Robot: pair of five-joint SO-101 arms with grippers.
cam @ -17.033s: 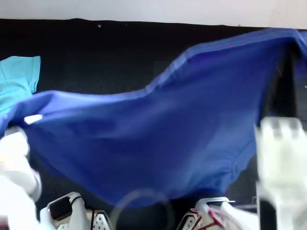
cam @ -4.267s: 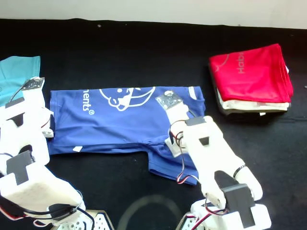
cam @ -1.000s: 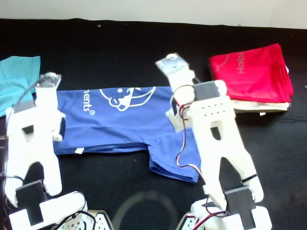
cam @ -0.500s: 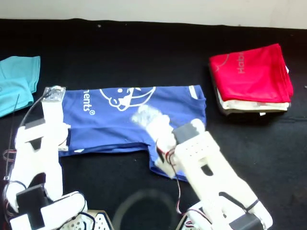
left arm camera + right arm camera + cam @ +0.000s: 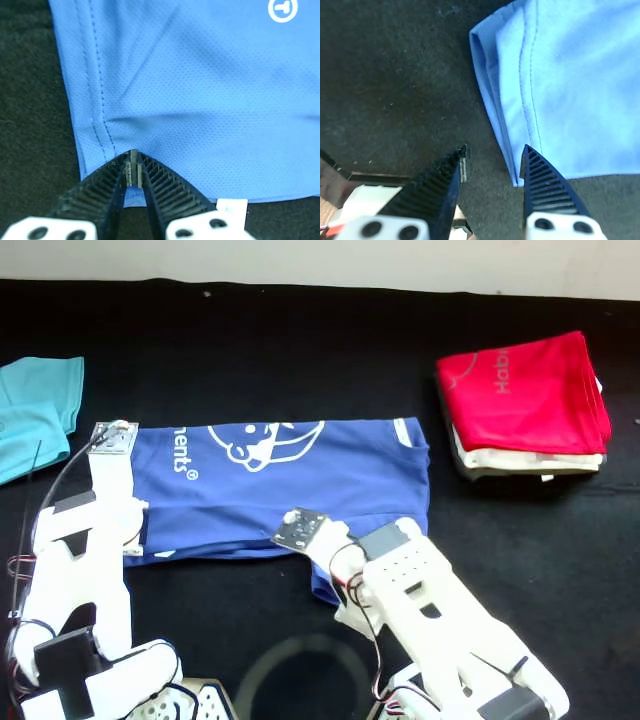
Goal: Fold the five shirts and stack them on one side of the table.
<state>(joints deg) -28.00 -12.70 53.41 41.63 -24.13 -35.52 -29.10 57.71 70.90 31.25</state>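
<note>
Blue shirt [image 5: 290,490] lies spread across the middle of the black desk [image 5: 250,340], print side up, with a folded flap at its near edge. The left claw [image 5: 134,159] is pinched on the hemmed corner at the shirt's left end. The right claw [image 5: 494,148] is spread, one finger over bare desk and the other over the flap's folded edge. On the desk's right side a folded red shirt [image 5: 525,390] rests on a pale folded shirt [image 5: 530,464]. A teal shirt [image 5: 35,410] lies at the far left.

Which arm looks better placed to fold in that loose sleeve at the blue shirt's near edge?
Probably the right arm: the right gripper hangs open at the sleeve, while the left gripper is shut on the blue shirt at its other end.
</note>
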